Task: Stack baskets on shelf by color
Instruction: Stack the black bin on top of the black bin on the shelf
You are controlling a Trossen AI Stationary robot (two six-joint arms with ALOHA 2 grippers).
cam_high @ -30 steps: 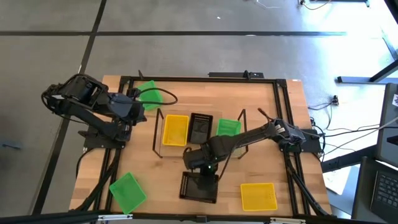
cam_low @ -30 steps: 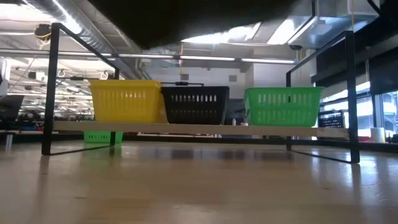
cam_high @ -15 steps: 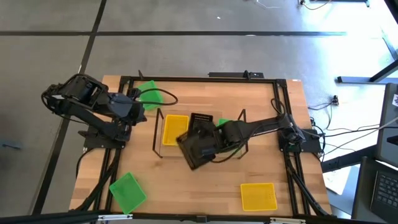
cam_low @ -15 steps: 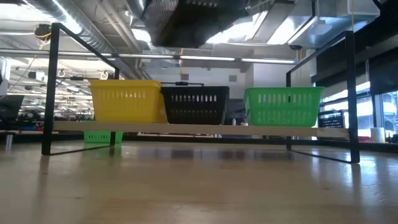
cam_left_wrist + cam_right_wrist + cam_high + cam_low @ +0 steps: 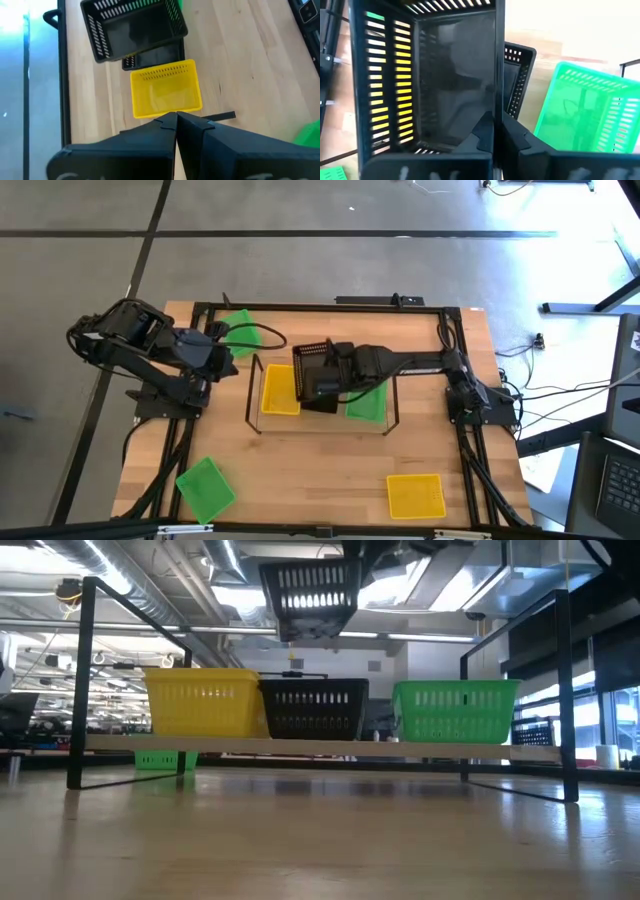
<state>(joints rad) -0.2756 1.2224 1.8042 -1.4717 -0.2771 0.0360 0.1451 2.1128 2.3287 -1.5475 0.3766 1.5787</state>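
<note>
Swung up from the table's front, the right gripper (image 5: 345,370) clamps a black basket (image 5: 315,370) above the shelf's (image 5: 320,420) black one (image 5: 313,709), needing lowering squarely inside.

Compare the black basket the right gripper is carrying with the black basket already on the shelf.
The carried black basket hangs in the air above the shelf, clamped by the right gripper; the shelved black basket rests on the board between the yellow basket and the green basket. The carried one looks slightly tilted; the shelved one sits level. Both are black with slotted sides.
</note>
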